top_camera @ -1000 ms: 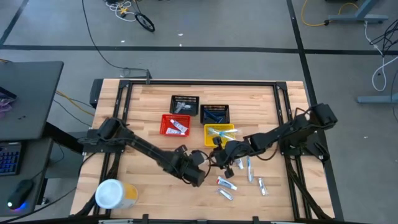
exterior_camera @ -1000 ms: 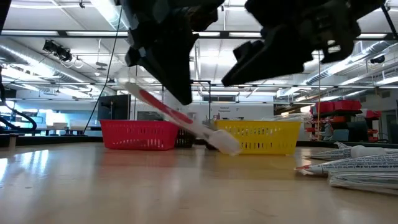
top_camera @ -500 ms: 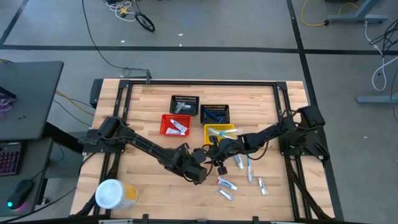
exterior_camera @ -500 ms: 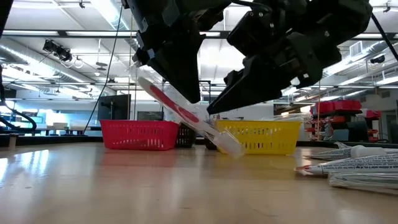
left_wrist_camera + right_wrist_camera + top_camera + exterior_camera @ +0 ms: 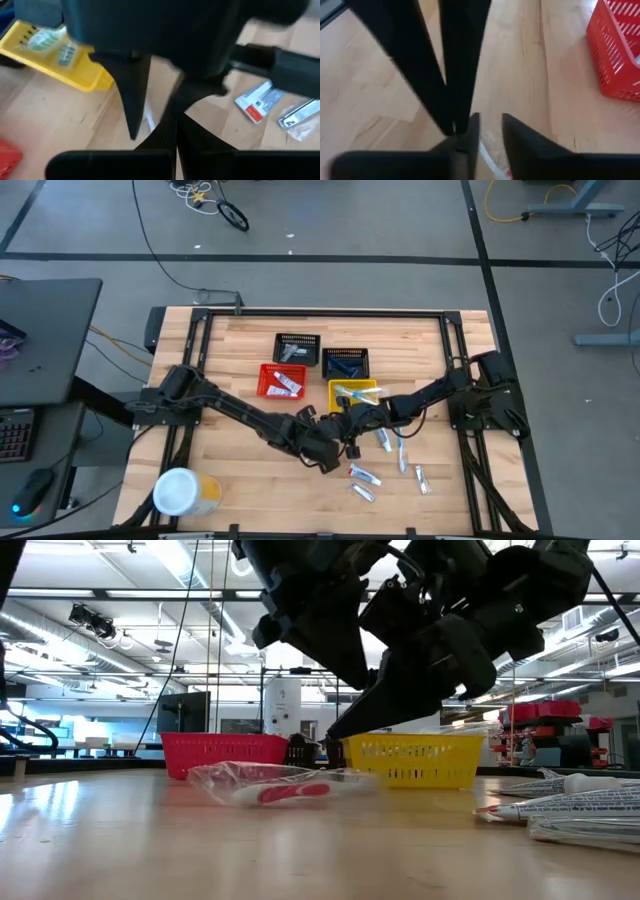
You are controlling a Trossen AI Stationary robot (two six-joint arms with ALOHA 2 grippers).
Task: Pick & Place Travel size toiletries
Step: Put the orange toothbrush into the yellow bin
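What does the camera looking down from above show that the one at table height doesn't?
Only the high view shows the insides of the two black baskets, the white-and-yellow canister and the whole wooden table. Only the low view shows the wrapped pink toothbrush lying flat on the wood, below the arms. Both show the red basket, the yellow basket, loose white tubes, and the left gripper and right gripper close together.

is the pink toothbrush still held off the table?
No: in the low view the wrapped pink toothbrush lies flat on the table, below both dark grippers, with neither one touching it.
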